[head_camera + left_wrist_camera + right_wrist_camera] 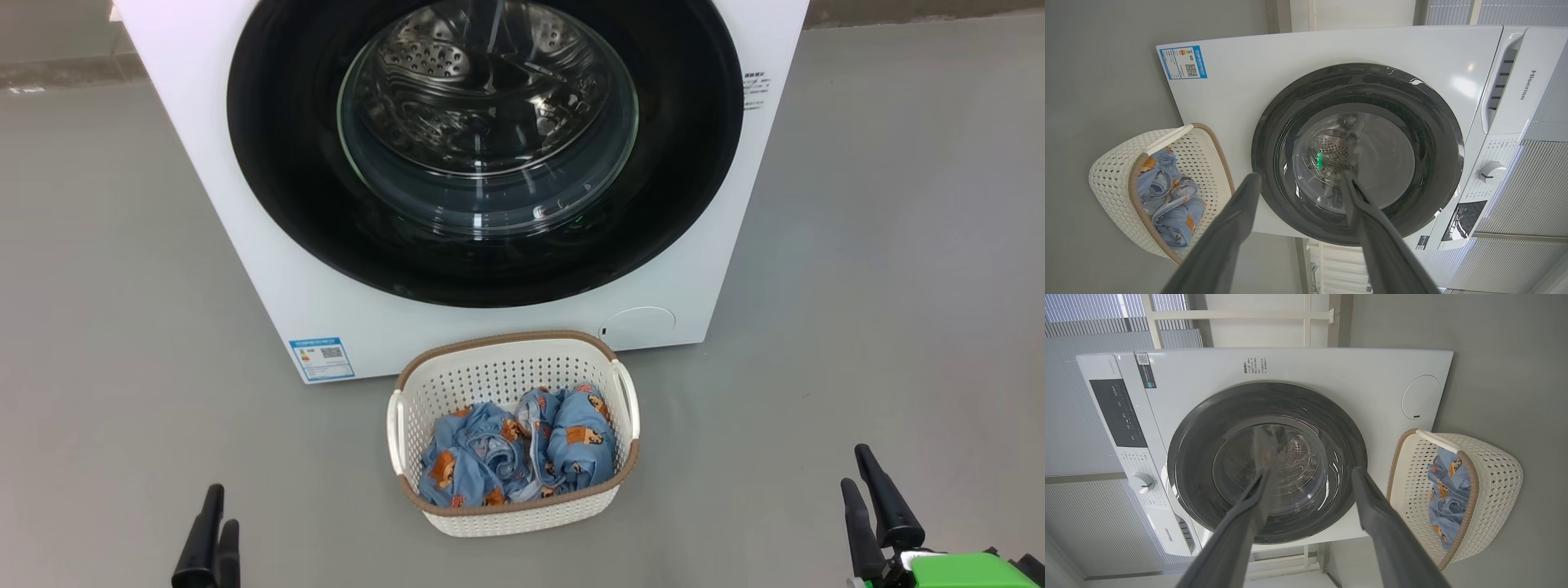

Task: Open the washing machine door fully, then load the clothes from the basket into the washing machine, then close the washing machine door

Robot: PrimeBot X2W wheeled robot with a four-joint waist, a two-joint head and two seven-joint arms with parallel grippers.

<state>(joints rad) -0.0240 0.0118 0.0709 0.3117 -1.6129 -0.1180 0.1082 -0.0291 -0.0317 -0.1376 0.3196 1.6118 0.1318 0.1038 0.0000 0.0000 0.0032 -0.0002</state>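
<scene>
The washing machine door [277, 163] is seen shut at twelve o'clock, with the basket [506, 336] of clothes [571, 441] set near its lower edge. Bare floor [98, 286] is left at three and nine. The left gripper [222, 506] and right gripper [855, 465] are held spread and empty.

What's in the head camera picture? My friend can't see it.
A white washing machine with its round black door shut stands on a grey floor. A cream basket of blue bear-print clothes sits before it. The left claw and right claw are open at the bottom corners.
</scene>
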